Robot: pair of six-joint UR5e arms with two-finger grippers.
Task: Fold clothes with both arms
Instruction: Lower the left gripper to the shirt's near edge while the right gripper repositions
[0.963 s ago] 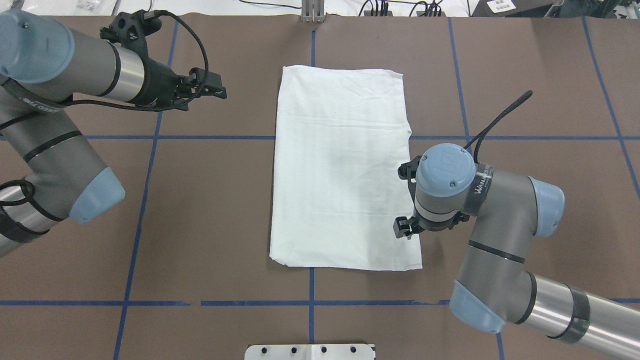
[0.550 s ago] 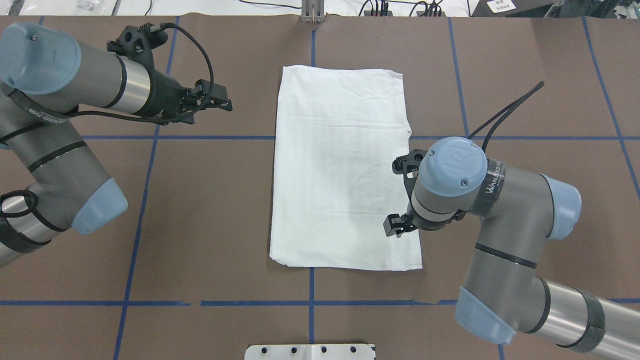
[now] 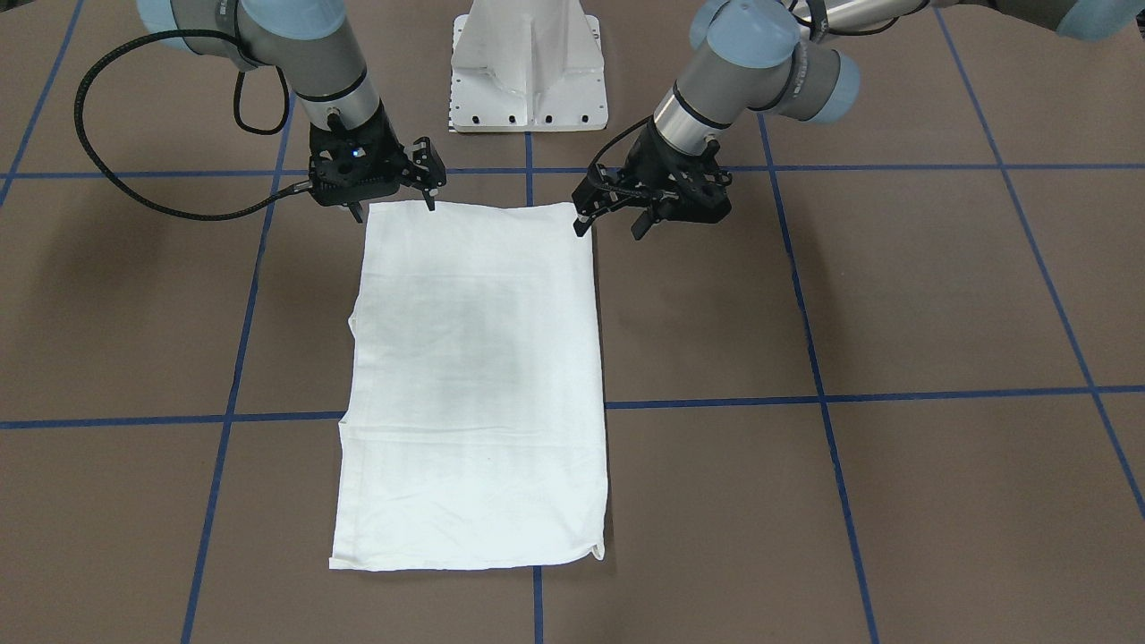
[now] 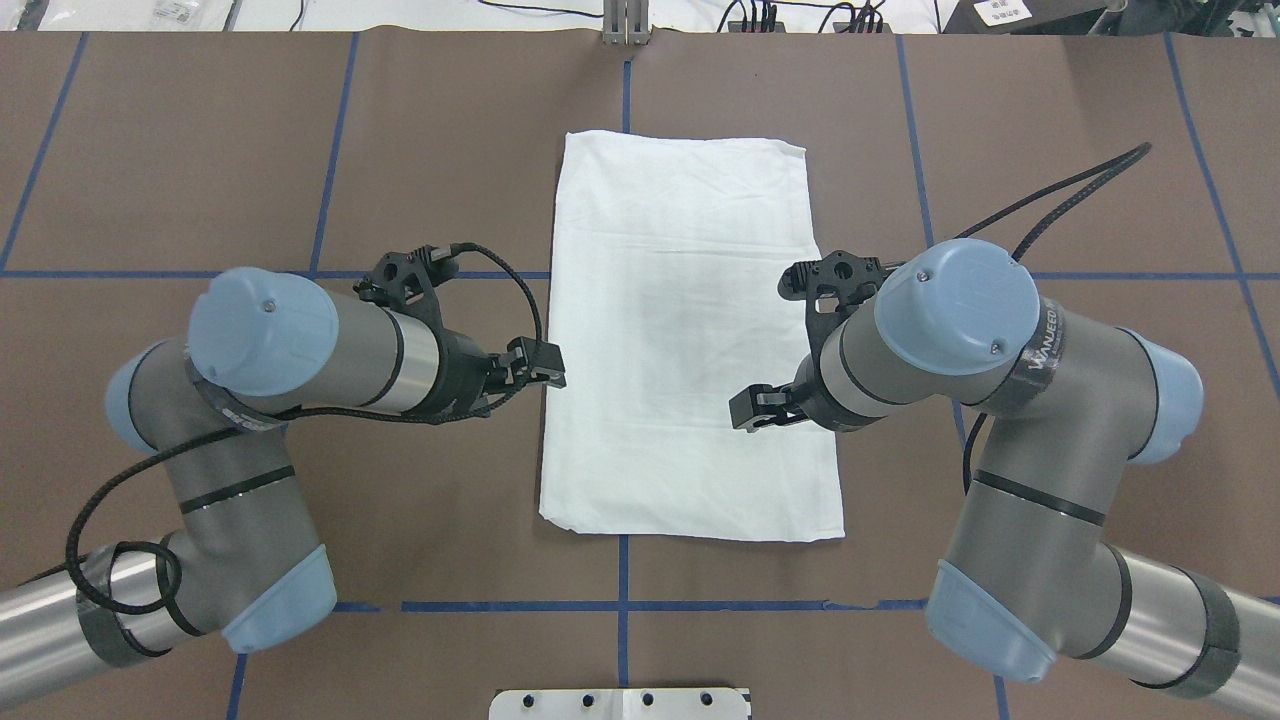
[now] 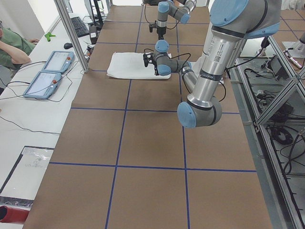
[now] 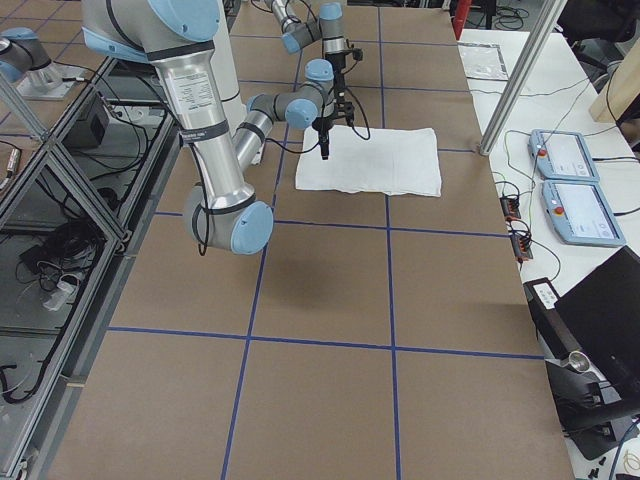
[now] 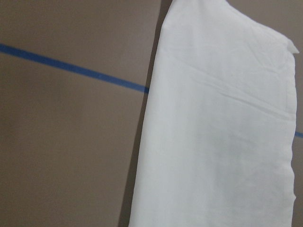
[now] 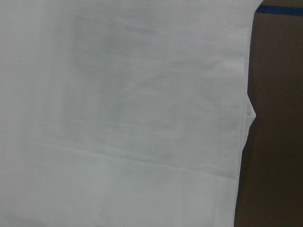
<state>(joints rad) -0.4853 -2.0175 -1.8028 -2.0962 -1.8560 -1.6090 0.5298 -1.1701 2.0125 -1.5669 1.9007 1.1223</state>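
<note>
The white shirt lies flat on the brown table, folded into a long rectangle; its text, collar and label are hidden. It also shows in the front view, the side views and both wrist views. My left gripper is open and empty, hovering at the shirt's left edge near the robot-side corner. My right gripper is open and empty, hovering over the shirt's right part near the other robot-side corner.
Blue tape lines grid the brown table cover. The white pedestal base stands just behind the shirt's robot-side edge. Two teach pendants lie on a side bench beyond the table, with an operator's arm near them.
My left arm has swung from the far left of the table toward the robot, up to the shirt's left edge. My right gripper has shifted left over the shirt. The shirt has not moved.
</note>
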